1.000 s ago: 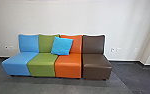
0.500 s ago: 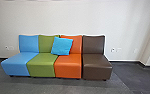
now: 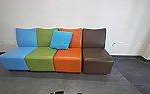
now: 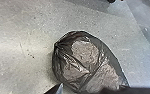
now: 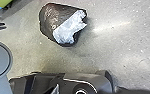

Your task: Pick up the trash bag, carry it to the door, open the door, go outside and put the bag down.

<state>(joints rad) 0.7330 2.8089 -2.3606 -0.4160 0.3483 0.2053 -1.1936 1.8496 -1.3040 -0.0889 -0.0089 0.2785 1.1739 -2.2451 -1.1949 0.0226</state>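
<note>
On the grey floor lies a dark, see-through trash bag [image 4: 86,60], with crumpled brownish contents and a gathered point on one side. The trash bag [image 5: 62,23] also shows in the right wrist view, with a pale patch across it. Dark pointed parts of my left gripper [image 4: 56,89] reach in close beside the bag in the left wrist view. A dark tip of my right gripper [image 5: 56,89] shows in the right wrist view, with bare floor between it and the bag. How the grippers' fingers stand is hard to make out.
Four joined seats stand along the white wall [image 3: 66,15]: blue [image 3: 14,58], green [image 3: 39,60], orange [image 3: 68,60] and brown [image 3: 97,60], with a bright blue cushion [image 3: 61,40]. Small black parts, unclear, poke in at the head view's bottom edge. Dark floor [image 3: 136,72] stretches to the right.
The head camera's view has tilted or shifted downward, taking in more floor in front of the seats. Small black parts have come in at its bottom edge.
</note>
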